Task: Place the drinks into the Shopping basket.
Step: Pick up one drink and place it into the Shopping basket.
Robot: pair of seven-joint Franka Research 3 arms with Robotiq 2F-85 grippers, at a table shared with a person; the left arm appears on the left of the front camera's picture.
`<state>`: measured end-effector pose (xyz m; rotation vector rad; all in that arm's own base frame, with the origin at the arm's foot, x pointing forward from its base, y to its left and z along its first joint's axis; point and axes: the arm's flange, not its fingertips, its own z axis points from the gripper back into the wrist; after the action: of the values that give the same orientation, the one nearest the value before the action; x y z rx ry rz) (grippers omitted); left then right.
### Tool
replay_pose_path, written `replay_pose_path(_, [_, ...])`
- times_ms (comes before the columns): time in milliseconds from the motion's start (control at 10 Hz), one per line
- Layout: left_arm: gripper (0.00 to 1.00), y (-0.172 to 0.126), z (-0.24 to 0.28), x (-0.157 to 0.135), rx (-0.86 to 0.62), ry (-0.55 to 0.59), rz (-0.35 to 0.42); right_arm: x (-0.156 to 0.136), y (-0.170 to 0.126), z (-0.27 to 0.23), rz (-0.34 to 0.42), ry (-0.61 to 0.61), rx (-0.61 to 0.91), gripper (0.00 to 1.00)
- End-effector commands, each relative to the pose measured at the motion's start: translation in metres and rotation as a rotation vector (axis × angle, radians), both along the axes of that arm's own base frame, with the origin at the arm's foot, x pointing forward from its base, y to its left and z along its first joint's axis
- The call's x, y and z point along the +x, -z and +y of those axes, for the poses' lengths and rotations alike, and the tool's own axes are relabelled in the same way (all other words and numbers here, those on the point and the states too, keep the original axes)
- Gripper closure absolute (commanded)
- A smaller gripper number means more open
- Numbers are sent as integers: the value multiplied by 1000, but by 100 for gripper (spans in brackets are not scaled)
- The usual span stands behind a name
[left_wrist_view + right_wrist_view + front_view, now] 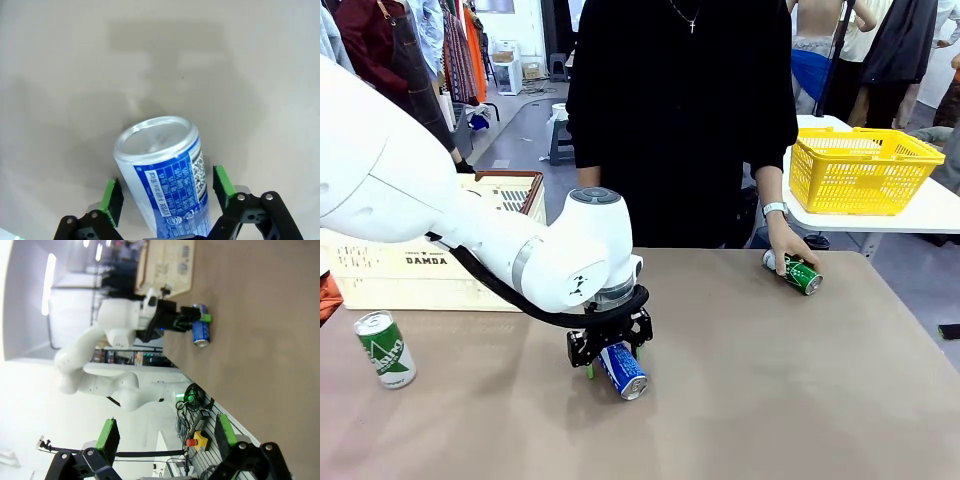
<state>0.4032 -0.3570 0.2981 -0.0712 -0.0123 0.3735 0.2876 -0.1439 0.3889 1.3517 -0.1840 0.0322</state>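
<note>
A blue drink can (622,368) lies tilted on the brown table, its silver end toward me. My left gripper (612,367) straddles it, and in the left wrist view the green pads (112,199) stand on either side of the can (165,170) with small gaps, open. A green can (385,350) stands upright at the near left. Another green can (801,274) lies at the far right under the person's hand (784,243). The cream Shopping basket (430,262) sits at the left behind my arm. My right gripper (167,432) is open, holding nothing, far from the blue can (201,332).
A yellow mesh basket (860,170) rests on a white table at the back right. The person in black stands at the far edge. A small dark object (948,331) lies on the floor beyond the table's right edge. The table's middle and near right are bare.
</note>
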Motion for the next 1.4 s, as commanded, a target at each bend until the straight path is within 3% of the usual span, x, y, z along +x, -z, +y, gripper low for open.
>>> replay_pose_path(0, [100, -4, -2, 3, 23, 26, -3, -3, -5, 0, 23, -10, -6, 0])
replay_pose_path(700, [100, -23, 10, 7, -21, 33, 11, -3, -5, 0, 23, -10, -6, 0])
replay_pose_path(900, [100, -77, 27, -2, -64, 171, 77, -3, -5, 0, 23, -10, -6, 0])
replay_pose_path(1100, [100, -157, 56, -25, -30, 341, 54, -3, -5, 0, 23, -10, -6, 0])
replay_pose_path(1300, [100, -207, 85, -64, -19, 553, 61, -3, -5, 0, 23, -10, -6, 0])
